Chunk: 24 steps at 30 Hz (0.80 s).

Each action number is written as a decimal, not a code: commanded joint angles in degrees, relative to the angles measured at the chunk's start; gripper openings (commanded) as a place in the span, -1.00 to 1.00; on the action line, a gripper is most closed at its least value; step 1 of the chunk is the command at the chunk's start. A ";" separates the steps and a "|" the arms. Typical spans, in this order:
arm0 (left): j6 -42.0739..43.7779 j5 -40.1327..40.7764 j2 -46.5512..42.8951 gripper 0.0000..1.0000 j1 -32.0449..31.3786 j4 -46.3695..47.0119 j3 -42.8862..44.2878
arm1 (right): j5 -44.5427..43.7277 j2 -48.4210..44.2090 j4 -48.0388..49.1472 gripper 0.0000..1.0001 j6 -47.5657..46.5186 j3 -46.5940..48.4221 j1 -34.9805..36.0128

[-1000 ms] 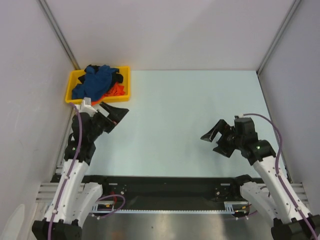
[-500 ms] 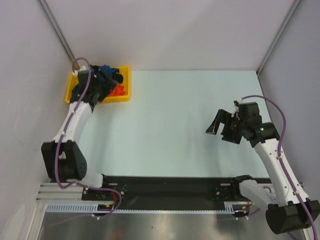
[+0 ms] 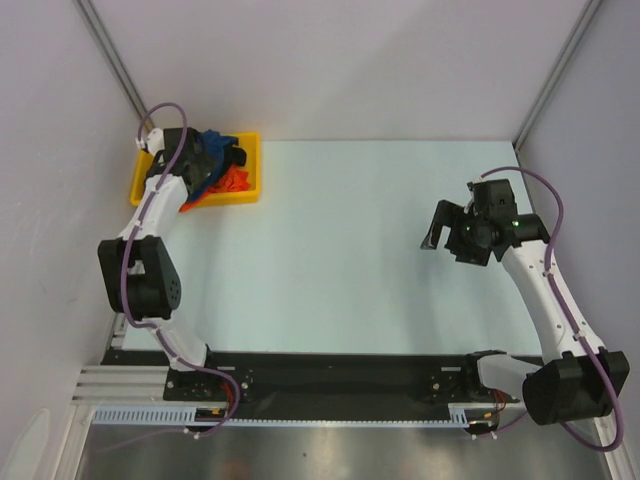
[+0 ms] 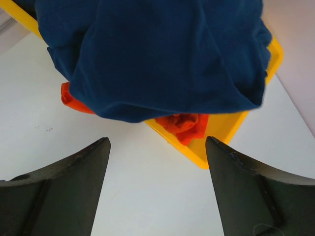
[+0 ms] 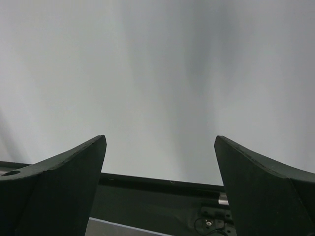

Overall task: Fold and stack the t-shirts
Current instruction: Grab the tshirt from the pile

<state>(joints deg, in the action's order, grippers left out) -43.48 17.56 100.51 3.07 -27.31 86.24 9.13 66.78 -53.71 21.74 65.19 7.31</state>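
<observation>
At the far left corner of the table sat the yellow tray, and the shirts lay heaped in it. The navy shirt bulged on top and spilled over the near rim. The orange-red shirt poked out from under it at two places along that rim, so most of it was buried. From above, we found the left arm stretched across the tray's left half, hiding part of the heap.

The left gripper hung well above the table at the tray, its fingers over bare table just short of the rim. Its jaws were spread wide with nothing between them, and we saw no cloth touching them. The right gripper was well apart from all this, over the right side of the table. Its jaws were likewise spread wide and empty. Its wrist view gave us only pale surface and the black rail along the near edge.

The table was smooth and pale, with a faint mint tint from above. We noticed a few tiny dark specks near the tray. Plain grey-white panels closed the space on three sides. Aluminium posts ran up the two far corners. A purple cable looped along each arm, and both bases were fixed to the black rail at the near edge.
</observation>
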 commanded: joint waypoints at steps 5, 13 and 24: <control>1.39 -6.22 2.06 0.53 3.78 9.90 0.07 | 0.10 2.56 1.77 1.00 -1.17 3.28 -3.09; -0.72 -8.86 7.33 0.34 6.24 7.71 2.97 | 3.09 5.63 2.30 1.00 1.11 3.37 -6.60; -2.13 -11.41 10.85 0.33 8.26 7.00 5.00 | 3.62 7.57 2.83 1.00 2.96 3.37 -6.87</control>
<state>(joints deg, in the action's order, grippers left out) -44.64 8.27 110.24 10.20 -21.08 88.75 12.10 74.52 -51.94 23.97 66.13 0.62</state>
